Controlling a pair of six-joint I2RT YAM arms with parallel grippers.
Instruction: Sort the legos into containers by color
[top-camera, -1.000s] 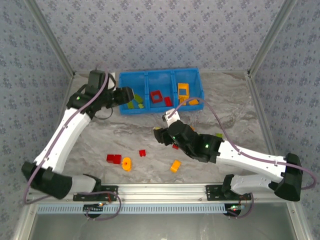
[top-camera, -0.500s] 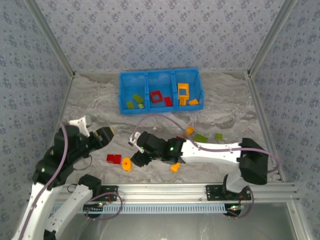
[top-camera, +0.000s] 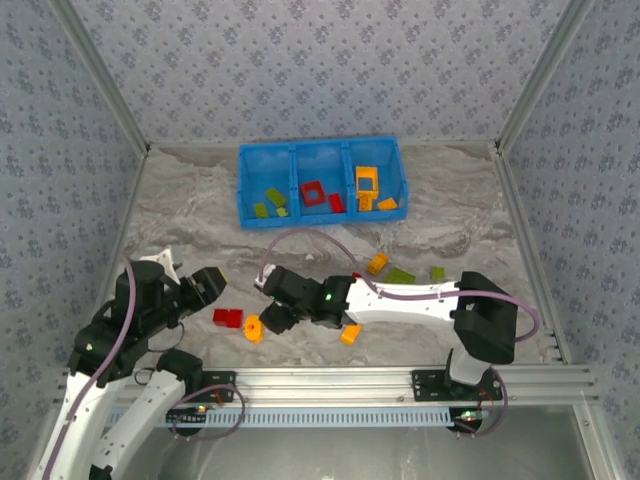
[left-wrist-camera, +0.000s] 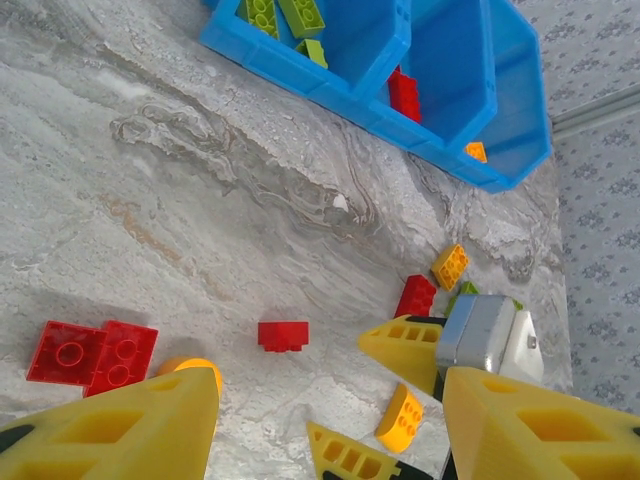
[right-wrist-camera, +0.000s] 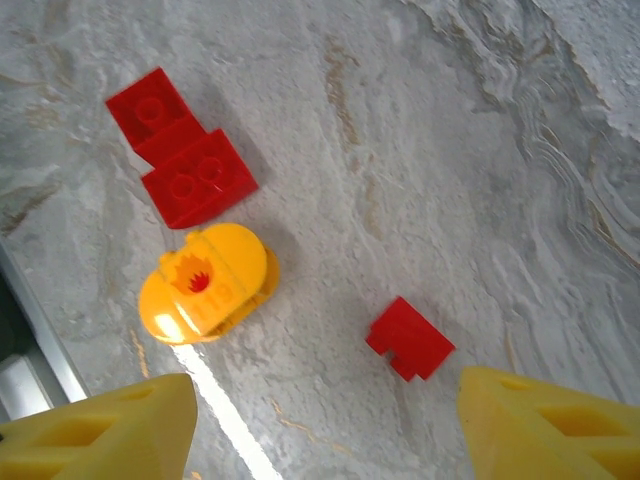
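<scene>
Edging left, right end effector (top-camera: 272, 316) gapes empty above red brick (right-wrist-camera: 410, 340); next, lower and close. Left end effector (top-camera: 208, 284) also open, empty.

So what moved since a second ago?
The left arm's fingers pulled back from the blue bin to the near left edge. The right arm's fingers swung left to hover by the round orange piece. Both are open and empty. The loose bricks look unmoved.

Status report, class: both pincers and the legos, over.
Left pincer open, empty. Right pincer open over small red brick. Orange rounded piece beside. Bin partly filled.
</scene>
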